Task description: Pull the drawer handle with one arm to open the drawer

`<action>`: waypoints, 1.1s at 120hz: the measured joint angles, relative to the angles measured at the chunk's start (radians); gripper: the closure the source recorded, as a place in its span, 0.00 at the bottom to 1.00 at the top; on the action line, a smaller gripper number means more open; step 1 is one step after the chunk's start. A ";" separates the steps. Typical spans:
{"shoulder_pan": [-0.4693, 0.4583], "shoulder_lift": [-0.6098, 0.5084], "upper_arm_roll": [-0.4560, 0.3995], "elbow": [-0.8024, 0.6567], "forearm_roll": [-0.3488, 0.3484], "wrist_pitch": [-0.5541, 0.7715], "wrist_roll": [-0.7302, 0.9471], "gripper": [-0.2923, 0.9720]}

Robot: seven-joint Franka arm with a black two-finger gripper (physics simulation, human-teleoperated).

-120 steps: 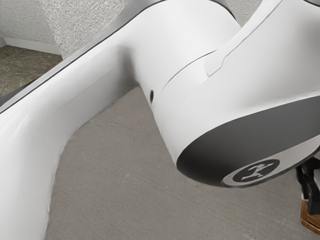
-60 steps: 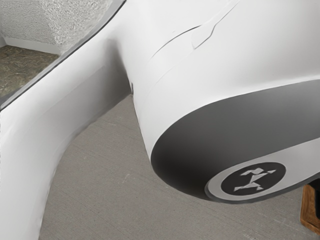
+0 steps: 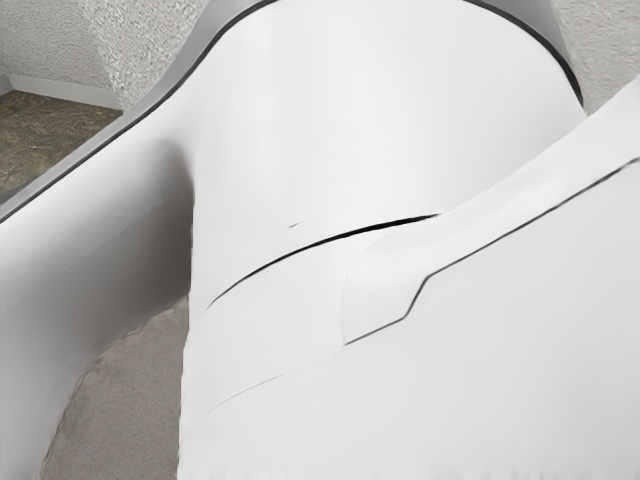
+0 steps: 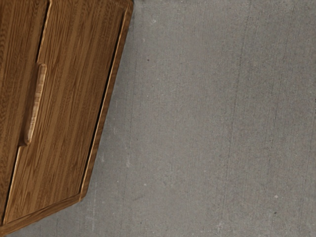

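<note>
The drawer is a brown, wood-grained panel, set at a slant on the grey surface. Its handle, a slim, paler wooden bar, runs along a seam in the front.

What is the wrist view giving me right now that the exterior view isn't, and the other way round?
Wrist view: the wooden drawer front with its long pale handle running along the grain. Exterior view: the arm's white casing up close, with a speckled wall behind it. Both: the grey surface under the arm.
</note>
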 joint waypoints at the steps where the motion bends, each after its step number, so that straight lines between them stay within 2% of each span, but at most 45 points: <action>1: 0.014 -0.001 -0.020 0.003 0.005 0.002 0.003 0.25; 7: 0.110 0.005 -0.120 0.034 0.031 0.020 0.023 0.25; 15: 0.186 0.021 -0.173 0.055 0.053 0.066 0.050 0.25; 45: 0.295 0.112 -0.295 0.066 0.075 0.290 0.143 0.25; 76: 0.311 0.158 -0.307 0.102 0.082 0.458 0.210 0.25; 96: 0.305 0.166 -0.309 0.146 0.112 0.403 0.239 0.25; 132: 0.311 0.204 -0.303 0.167 0.141 0.451 0.274 0.25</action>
